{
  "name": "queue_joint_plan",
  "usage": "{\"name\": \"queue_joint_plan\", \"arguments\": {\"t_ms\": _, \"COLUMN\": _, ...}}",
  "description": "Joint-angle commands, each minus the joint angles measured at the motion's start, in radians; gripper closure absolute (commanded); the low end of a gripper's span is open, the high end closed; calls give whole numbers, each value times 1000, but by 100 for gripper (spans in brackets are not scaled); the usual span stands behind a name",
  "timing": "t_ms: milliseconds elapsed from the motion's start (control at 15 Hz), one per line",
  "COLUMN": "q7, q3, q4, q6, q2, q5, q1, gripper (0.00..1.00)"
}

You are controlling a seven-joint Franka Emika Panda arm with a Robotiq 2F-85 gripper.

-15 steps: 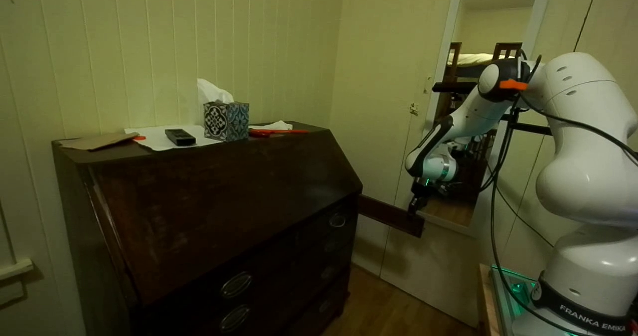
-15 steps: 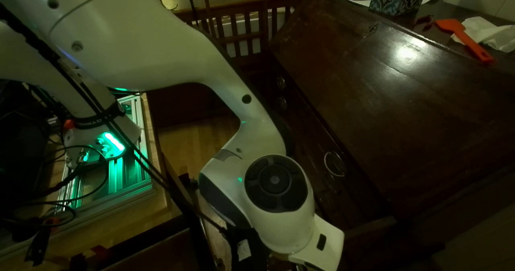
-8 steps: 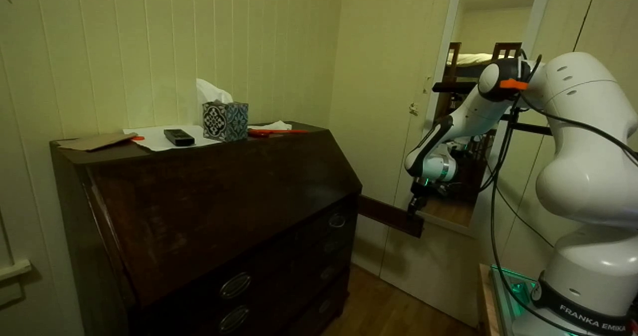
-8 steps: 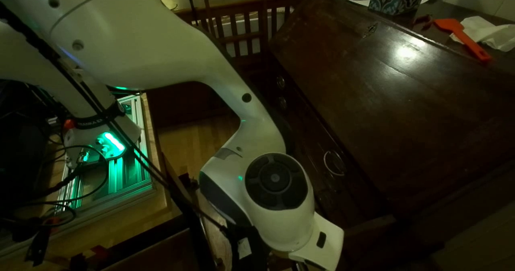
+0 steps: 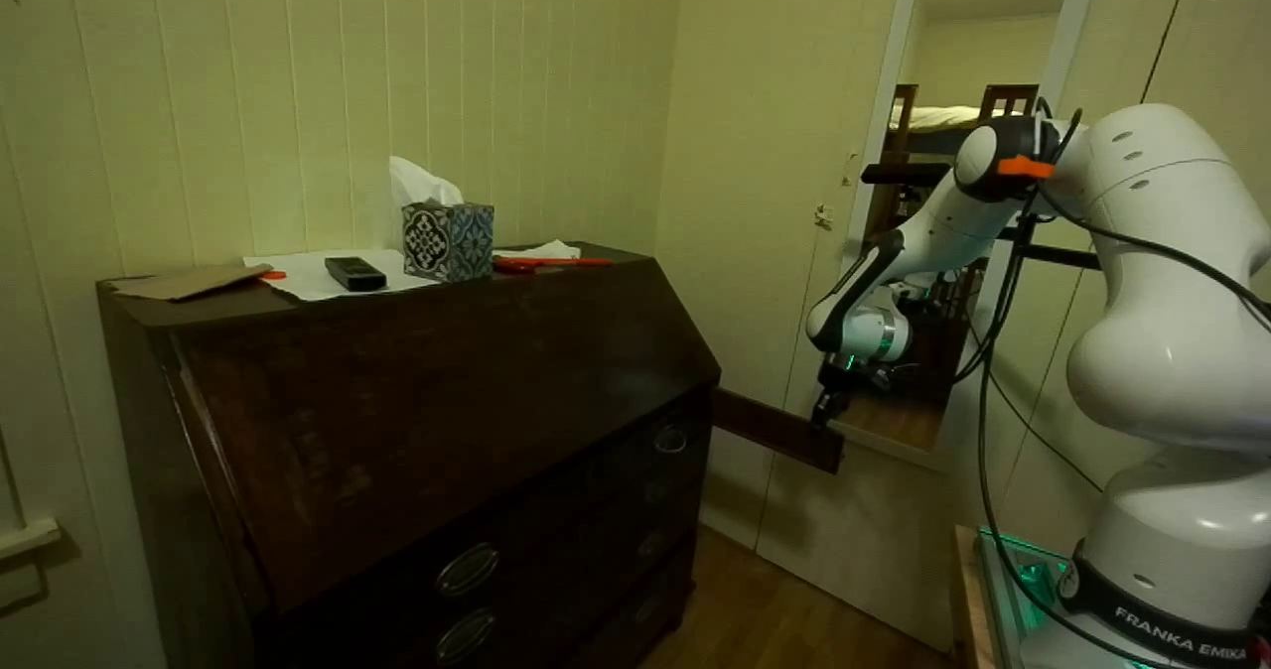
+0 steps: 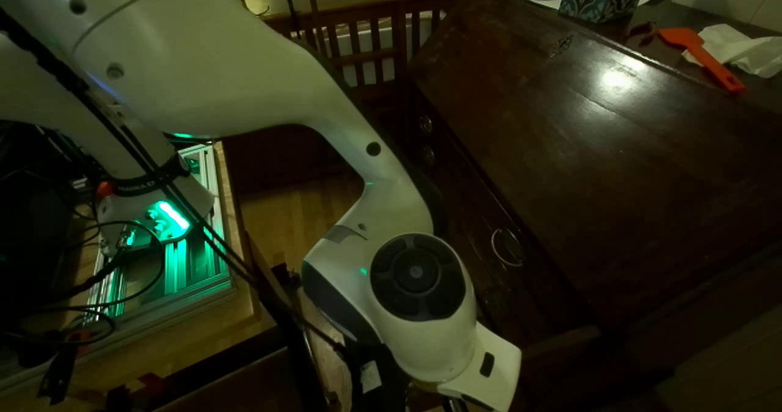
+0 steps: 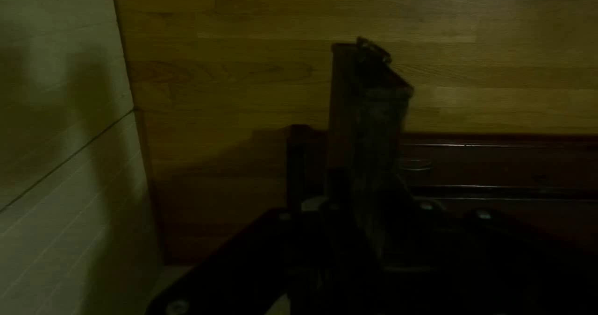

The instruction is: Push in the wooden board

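Note:
The wooden board [image 5: 765, 426] is a narrow dark-brown slat. It sticks out from the right front corner of the dark desk [image 5: 447, 401], roughly level and on edge. In the wrist view the board [image 7: 378, 123] runs up the middle, its top edge facing the camera. My gripper [image 5: 825, 419] points down at the board's outer end. In the wrist view the gripper's dark fingers [image 7: 368, 182] lie close on both sides of the board and appear shut on it. The fingertips' contact is dim. In an exterior view the wrist [image 6: 421, 277] hides the gripper's fingers.
A wall with a mirror [image 5: 978, 14] stands behind the board and arm. On the desk top are a tissue box [image 5: 447, 242], a remote [image 5: 355, 273] and a red tool [image 6: 702, 57]. Drawer handles [image 5: 670, 439] stick out below the slanted panel.

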Motion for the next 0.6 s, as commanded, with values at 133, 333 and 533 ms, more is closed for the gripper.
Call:
{"name": "queue_joint_plan", "arguments": {"t_ms": 133, "q7": 4, "q3": -10, "q4": 6, "q6": 5, "q2": 6, "q5": 7, "q1": 1, "gripper": 77}}
{"name": "queue_joint_plan", "arguments": {"t_ms": 333, "q7": 5, "q3": -10, "q4": 6, "q6": 5, "q2": 7, "q5": 6, "q1": 2, "gripper": 77}}
{"name": "queue_joint_plan", "arguments": {"t_ms": 533, "q7": 0, "q3": -7, "q4": 13, "q6": 17, "q2": 19, "q5": 5, "q1": 3, "gripper": 94}}
